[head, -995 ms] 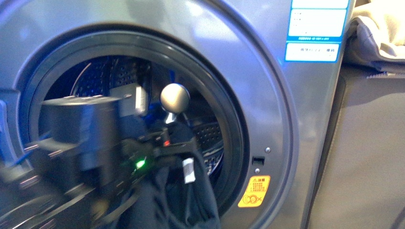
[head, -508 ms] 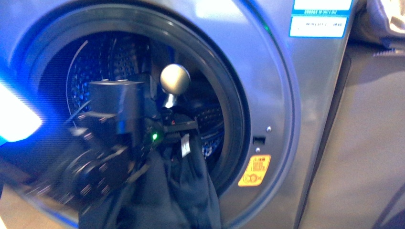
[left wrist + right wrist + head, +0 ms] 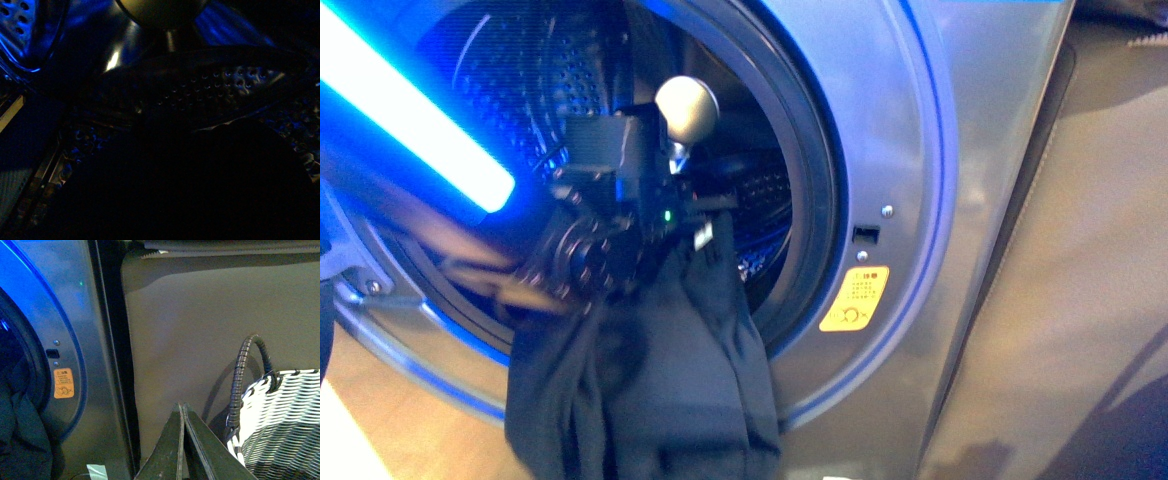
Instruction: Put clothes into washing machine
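Only our right wrist view shows the white woven basket (image 3: 285,415) near the plain grey cabinet (image 3: 200,330), and the right jaws pressed together; the left wrist view is dark. Ahead, the silver-grey washing machine (image 3: 910,120) turns its open porthole toward us, a black garment (image 3: 650,380) hanging long-axis down over the rim (left jaws blurred, so we cannot tell their state)

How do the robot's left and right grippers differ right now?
The left gripper is at the washing machine porthole; the right gripper is off to the side, by the woven basket. The left gripper grips a dark garment that hangs down over the porthole rim; the right gripper holds nothing. Both have their jaws shut.
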Robot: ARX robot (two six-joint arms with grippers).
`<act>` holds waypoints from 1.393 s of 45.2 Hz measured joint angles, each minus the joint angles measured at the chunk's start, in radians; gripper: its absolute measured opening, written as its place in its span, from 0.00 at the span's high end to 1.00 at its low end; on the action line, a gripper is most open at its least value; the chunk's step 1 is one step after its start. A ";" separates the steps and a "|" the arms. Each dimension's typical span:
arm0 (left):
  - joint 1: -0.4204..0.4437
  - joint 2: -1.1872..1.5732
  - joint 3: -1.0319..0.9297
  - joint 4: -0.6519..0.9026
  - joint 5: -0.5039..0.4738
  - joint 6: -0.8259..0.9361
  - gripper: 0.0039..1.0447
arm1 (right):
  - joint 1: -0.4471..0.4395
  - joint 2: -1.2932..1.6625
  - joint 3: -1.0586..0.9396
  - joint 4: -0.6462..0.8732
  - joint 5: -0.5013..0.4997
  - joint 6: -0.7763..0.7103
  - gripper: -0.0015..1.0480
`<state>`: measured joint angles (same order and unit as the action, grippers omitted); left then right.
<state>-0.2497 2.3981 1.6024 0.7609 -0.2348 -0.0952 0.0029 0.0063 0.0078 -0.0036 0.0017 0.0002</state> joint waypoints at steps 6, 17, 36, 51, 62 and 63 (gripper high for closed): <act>0.015 0.051 0.132 -0.080 -0.010 0.000 0.92 | 0.000 -0.002 -0.002 0.000 0.000 0.000 0.98; 0.024 0.150 0.370 -0.206 -0.010 0.026 0.92 | 0.000 -0.002 -0.002 0.000 0.000 0.000 0.98; 0.027 0.424 0.994 -0.529 -0.005 0.072 0.92 | 0.000 -0.002 -0.002 0.000 0.000 0.000 0.98; 0.040 0.541 1.238 -0.645 -0.026 0.081 0.92 | 0.000 -0.002 -0.002 0.000 0.000 0.000 0.98; 0.042 0.542 1.281 -0.697 -0.051 0.115 0.92 | 0.000 -0.002 -0.002 0.000 0.000 0.000 0.98; 0.043 0.545 1.281 -0.703 -0.052 0.122 0.92 | 0.000 -0.002 -0.002 0.000 0.000 0.000 0.98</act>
<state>-0.2062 2.9433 2.8838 0.0582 -0.2867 0.0269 0.0025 0.0044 0.0055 -0.0036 0.0017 0.0002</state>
